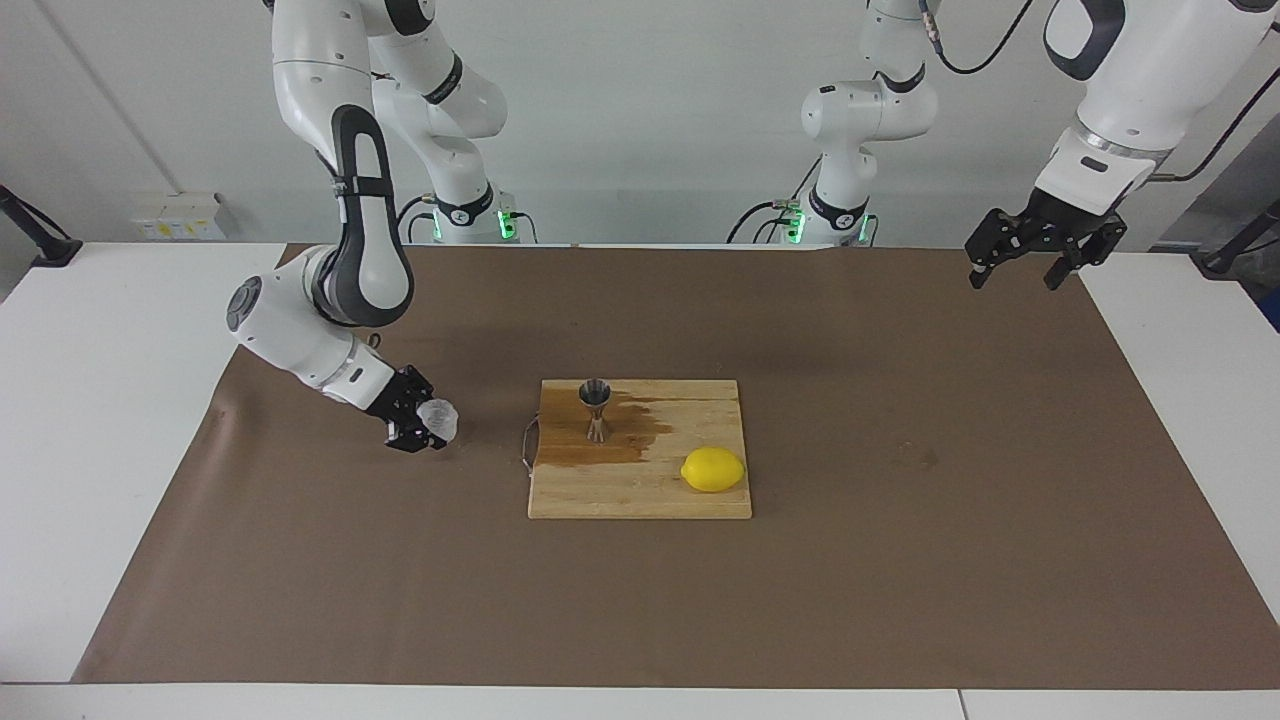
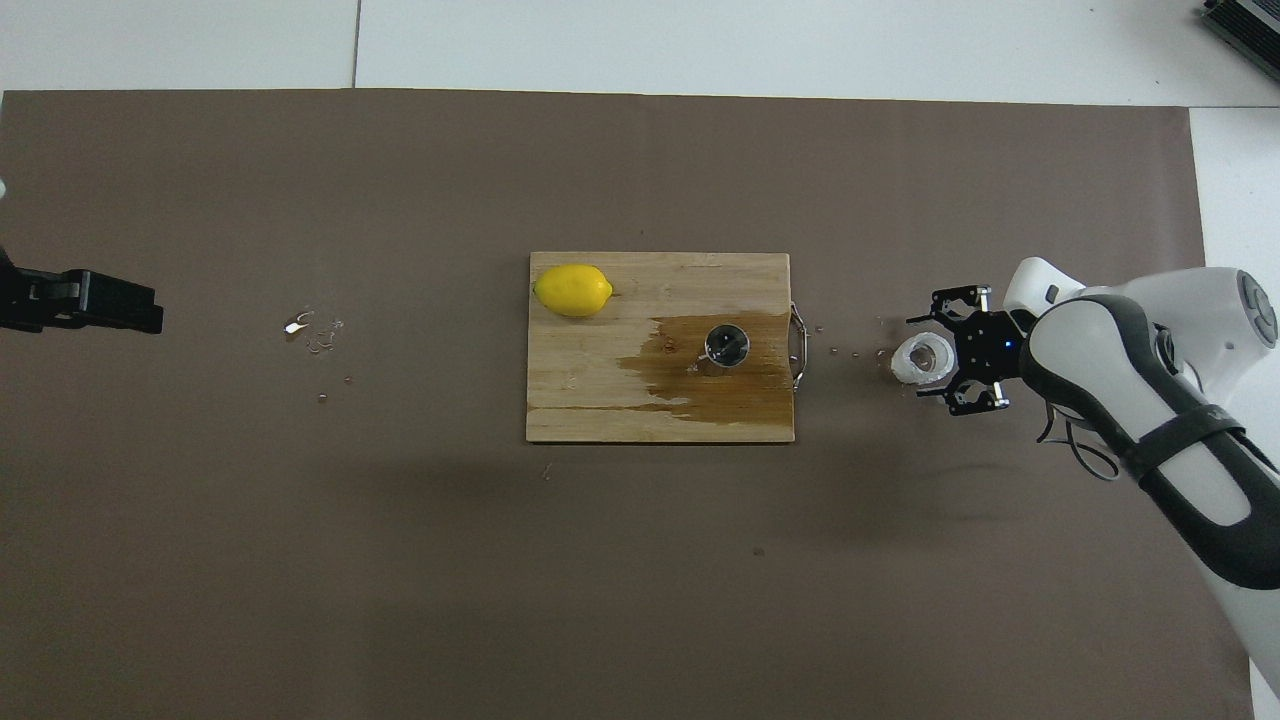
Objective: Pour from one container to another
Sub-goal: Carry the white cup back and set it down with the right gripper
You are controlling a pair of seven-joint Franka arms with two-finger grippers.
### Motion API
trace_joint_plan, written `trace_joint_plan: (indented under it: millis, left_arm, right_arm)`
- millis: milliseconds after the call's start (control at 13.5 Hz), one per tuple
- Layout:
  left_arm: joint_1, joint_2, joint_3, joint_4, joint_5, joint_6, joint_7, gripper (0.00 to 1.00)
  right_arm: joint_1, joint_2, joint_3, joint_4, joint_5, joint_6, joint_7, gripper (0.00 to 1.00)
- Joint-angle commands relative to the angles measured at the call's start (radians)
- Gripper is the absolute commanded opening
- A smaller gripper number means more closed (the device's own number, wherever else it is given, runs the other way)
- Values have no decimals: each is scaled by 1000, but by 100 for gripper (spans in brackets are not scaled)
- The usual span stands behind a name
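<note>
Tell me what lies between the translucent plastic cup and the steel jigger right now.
Overhead view: a few droplets on the brown paper, then the wooden cutting board's metal handle and wet stained wood, between the translucent plastic cup and the steel jigger.

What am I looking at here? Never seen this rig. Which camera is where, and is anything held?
Two white robot arms, each ending in a two-finger gripper, work at a table covered with a brown mat. One picture looks across the table at the robots; the other looks steeply down from above their end.

Mid-table lies a wooden cutting board. On it are a steel jigger, standing in a wet stain, and a lemon.

The right gripper is low over the mat beside the board. Its fingers are spread either side of a small translucent cup, which looks released rather than gripped.

The left gripper waits open and empty, raised over its own end of the table.
</note>
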Motion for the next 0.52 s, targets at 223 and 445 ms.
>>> trace_joint_plan:
  millis: [223, 445]
  left_arm:
    - [9, -21, -4, -22, -10, -3, -9, 100]
    - [9, -21, -4, -23, -10, -3, -9, 100]
  right_arm:
    - [6, -168, 5, -1, -188, -146, 395, 100]
    - [16, -222, 10, 10, -366, -216, 748, 100]
